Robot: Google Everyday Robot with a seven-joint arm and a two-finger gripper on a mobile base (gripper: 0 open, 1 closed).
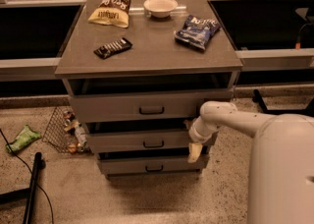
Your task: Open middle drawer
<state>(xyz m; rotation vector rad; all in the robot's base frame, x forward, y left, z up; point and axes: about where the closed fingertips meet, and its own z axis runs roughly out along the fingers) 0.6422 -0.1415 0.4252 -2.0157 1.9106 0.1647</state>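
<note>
Surface (pixel 147 58): tan chip bag (pixel 112 7) at back-L corner, white bowl (pixel 160 7) at back edge nr ctr, blue snack bag (pixel 197 31) by R edge, dark candy bar (pixel 113 47) L of ctr, apart from the rest. Floor, L of cabinet: wire basket (pixel 60 127) w/ wrappers, green packet (pixel 22 138) further L, black pole (pixel 32 188) nearer the camera. Gripper (pixel 195 152) low at cabinet front, R side.

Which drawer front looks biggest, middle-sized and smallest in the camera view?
Largest to smallest:
1. top drawer
2. middle drawer
3. bottom drawer
Lower ones sit farther from the camera, so true sizes may differ. The claw hangs by the middle drawer's right end.
</note>
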